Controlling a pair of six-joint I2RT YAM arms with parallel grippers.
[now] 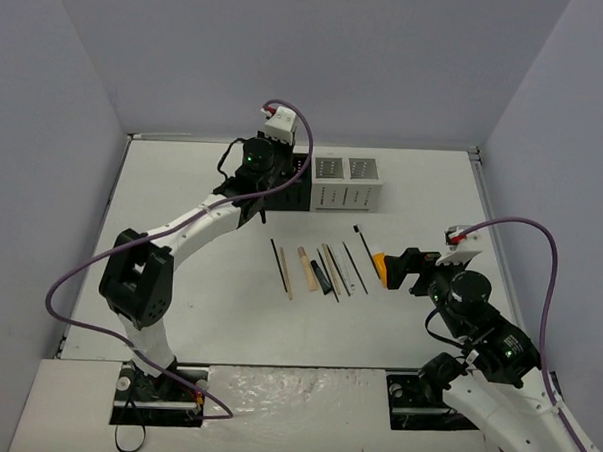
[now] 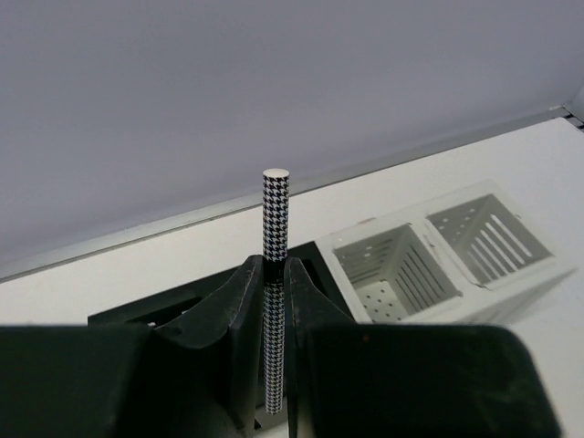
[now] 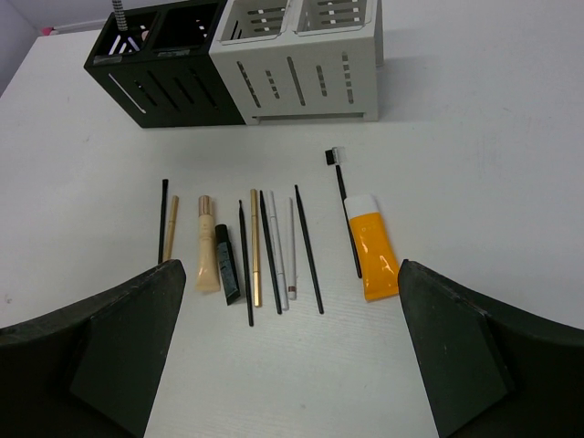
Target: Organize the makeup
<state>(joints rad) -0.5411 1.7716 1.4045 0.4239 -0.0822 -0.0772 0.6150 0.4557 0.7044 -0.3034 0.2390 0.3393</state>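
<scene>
The white table filled most of my overhead feed. At its far side two slotted organisers stood touching each other, a black organiser on the left and a white organiser on the right.

My left arm reached out over the black box. Its left gripper was closed narrow on a houndstooth-patterned stick, which stood upright between the fingers with its pale flat end on top. From the right wrist camera the stick hung over the compartment farthest from the white box. Pale shapes I could not identify lay inside that compartment.

The right gripper hovered high at the right end of the makeup row. Its fingers were spread fully wide and held nothing.

The rest of the makeup lay flat on the table in a row in front of the boxes, roughly parallel. The orange tube with a white cap was at the right end. A black-handled brow brush lay just beside it. Further left came a cream tube and a small black tube, side by side. Between them and the brush lay a gold pencil, a white pencil and several thin black pencils. A tan stick and another black one closed the left end.
</scene>
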